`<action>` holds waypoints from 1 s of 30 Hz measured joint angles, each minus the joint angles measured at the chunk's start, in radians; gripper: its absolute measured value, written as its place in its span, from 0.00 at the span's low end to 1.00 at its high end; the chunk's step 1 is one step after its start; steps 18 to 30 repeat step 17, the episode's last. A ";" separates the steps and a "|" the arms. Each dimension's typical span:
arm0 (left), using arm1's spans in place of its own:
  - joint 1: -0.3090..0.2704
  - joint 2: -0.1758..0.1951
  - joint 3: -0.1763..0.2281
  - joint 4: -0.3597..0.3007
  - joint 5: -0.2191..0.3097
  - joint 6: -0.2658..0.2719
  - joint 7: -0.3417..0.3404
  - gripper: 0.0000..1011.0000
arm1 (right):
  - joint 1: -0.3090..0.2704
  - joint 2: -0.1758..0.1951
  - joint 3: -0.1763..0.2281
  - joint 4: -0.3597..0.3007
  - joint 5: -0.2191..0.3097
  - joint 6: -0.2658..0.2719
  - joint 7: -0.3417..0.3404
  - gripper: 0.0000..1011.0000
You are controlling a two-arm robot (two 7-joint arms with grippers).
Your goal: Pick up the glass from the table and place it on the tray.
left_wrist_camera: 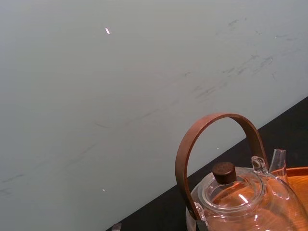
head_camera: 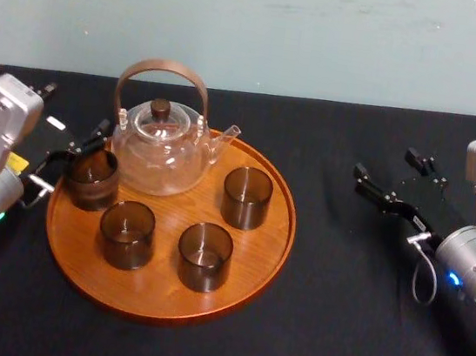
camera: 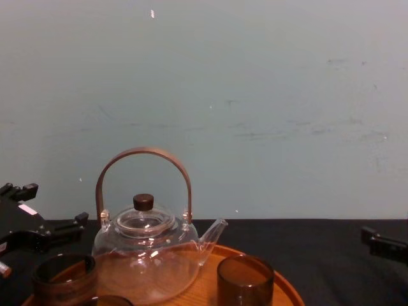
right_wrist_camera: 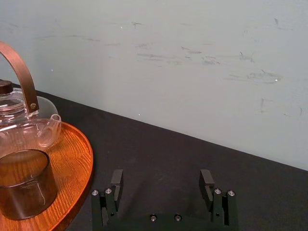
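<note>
On the left edge of the tray sits the glass, a dark smoky tumbler, upright as far as can be told, inside the rim and just beside the teapot. Left gripper is right at this glass, held level above the table at the tray's left. Its fingers are spread apart in the chest view, both above and behind the glass. Neither finger touches the glass.

Three more glasses stand on the tray: a front-left one, a front-middle one and a right one, all upright and apart from each other. The teapot is clear glass with an arched brown handle and a dark lid knob. It stands at the back of the tray, spout pointing to the robot's right.

Right gripper is parked over the black-cloth table, well apart from the tray on the robot's right. Its fingers are wide apart with nothing between them, as the right wrist view shows. Pale wall behind the table.
</note>
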 joint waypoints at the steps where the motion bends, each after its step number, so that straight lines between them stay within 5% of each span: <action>1: 0.000 0.000 0.000 0.000 0.000 0.000 0.000 0.99 | 0.000 0.001 0.000 0.000 0.000 0.000 0.000 0.99; 30: 0.000 0.000 0.000 0.000 0.000 0.000 0.000 0.99 | -0.001 0.003 -0.002 -0.003 0.002 0.000 -0.002 0.99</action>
